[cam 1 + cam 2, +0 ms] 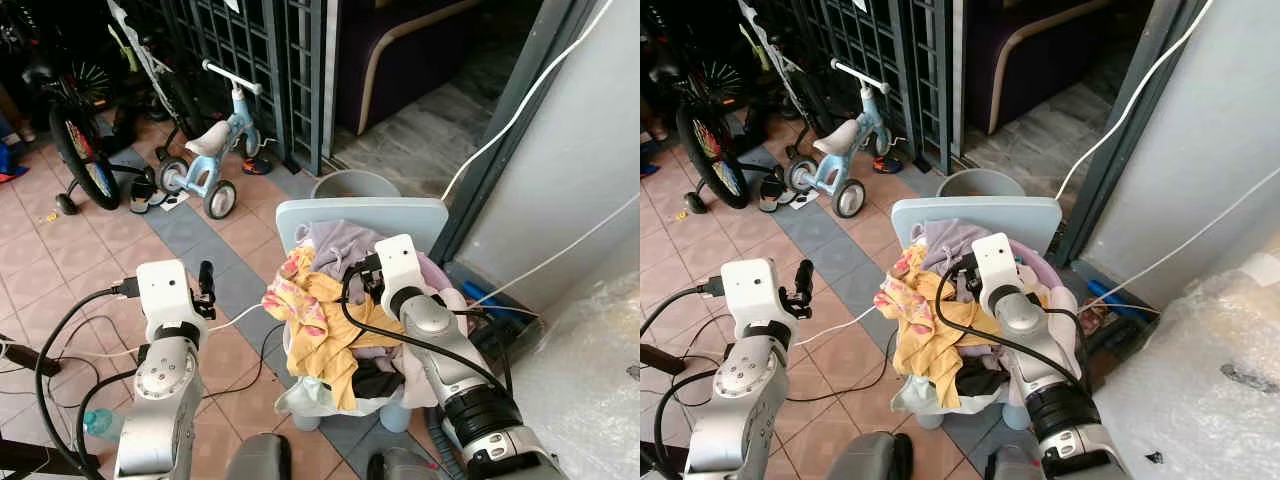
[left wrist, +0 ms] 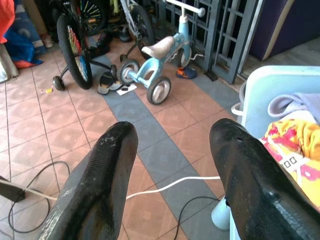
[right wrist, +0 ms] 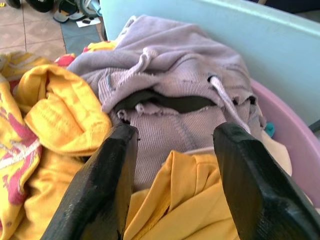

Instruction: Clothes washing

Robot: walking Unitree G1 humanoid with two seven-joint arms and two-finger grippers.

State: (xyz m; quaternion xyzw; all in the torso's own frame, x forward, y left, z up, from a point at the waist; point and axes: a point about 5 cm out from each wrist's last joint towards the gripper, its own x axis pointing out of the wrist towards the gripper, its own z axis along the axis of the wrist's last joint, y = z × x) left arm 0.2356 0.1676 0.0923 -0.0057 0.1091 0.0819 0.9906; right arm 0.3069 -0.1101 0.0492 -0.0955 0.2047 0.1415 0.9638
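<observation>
A heap of clothes (image 1: 330,320) fills a pink basin (image 3: 286,125) on a pale blue plastic chair (image 1: 400,212). On top lie a lilac knit hoodie (image 3: 170,100), a yellow garment (image 3: 190,200) and a yellow cloth with pink flowers (image 1: 295,295). My right gripper (image 3: 175,134) hangs open just over the hoodie and the yellow garment, with nothing between its fingers. My left gripper (image 2: 172,132) is open and empty, held over the tiled floor to the left of the chair; its black fingers (image 1: 207,283) point away from me.
A grey bucket (image 1: 355,183) stands behind the chair. A pale blue tricycle (image 1: 205,160), a bicycle (image 1: 80,140) and a metal gate (image 1: 250,50) are at the back left. Cables (image 1: 100,350) run over the floor. A wall and a plastic-wrapped bulk (image 1: 590,370) close off the right.
</observation>
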